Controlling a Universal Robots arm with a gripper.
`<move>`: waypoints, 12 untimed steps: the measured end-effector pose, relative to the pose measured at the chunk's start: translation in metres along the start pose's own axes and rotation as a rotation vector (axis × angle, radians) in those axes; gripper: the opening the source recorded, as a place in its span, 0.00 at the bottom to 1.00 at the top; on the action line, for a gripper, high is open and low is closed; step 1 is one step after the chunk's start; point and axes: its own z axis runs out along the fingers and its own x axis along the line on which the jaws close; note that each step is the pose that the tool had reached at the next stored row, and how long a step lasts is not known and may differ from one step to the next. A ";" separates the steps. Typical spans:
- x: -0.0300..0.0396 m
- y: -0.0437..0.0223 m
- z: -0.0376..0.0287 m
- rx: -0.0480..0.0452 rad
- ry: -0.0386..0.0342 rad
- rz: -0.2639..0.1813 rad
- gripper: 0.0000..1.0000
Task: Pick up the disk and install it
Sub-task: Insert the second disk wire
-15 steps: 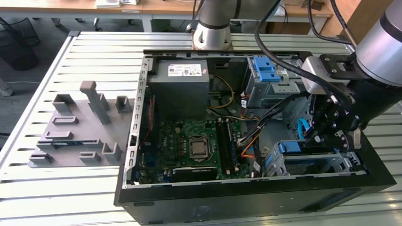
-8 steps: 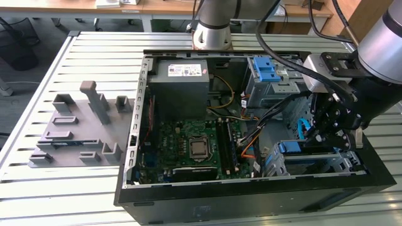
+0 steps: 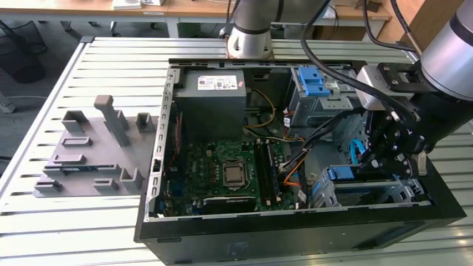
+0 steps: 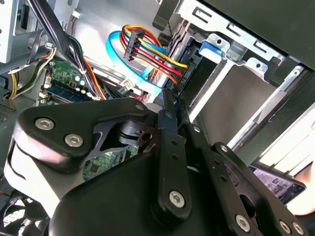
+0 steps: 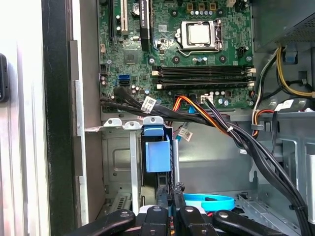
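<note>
— where was the pincer [image 3: 386, 159] when you looked?

— low inside the open computer case [image 3: 296, 233], at the exterior view's right, just above the drive cage [image 3: 402, 191]. its two black fingers [image 5: 170, 204] were drawn narrow, almost together, and i couldn't tell whether they pinched anything.

— and the disk?

— the disk [image 5: 156, 155] stood on edge in that cage, already seated. in the first wrist view its blue carrier showed as a bright block just beyond the fingertips; whether they touched it i couldn't say. from the exterior view only the blue top edge peeked out beside the arm.

— anything the other camera caught?

— the second wrist view looked past the black linkage at a bundle of red, yellow and orange wires [image 4: 147, 49] and a blue ribbon cable [image 4: 129, 63] running to a connector by the cage. the first wrist view showed the green motherboard [image 5: 172, 44] beyond. outside the case, a grey fixture [image 3: 92, 152] lay on the slatted table [image 3: 111, 55].
</note>
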 end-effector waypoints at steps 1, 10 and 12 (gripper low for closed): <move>0.0002 0.0000 0.0004 0.0000 0.0001 0.000 0.16; 0.0004 -0.0002 0.0033 -0.0007 -0.0021 0.000 0.16; 0.0006 -0.0004 0.0044 -0.0014 -0.0024 0.000 0.16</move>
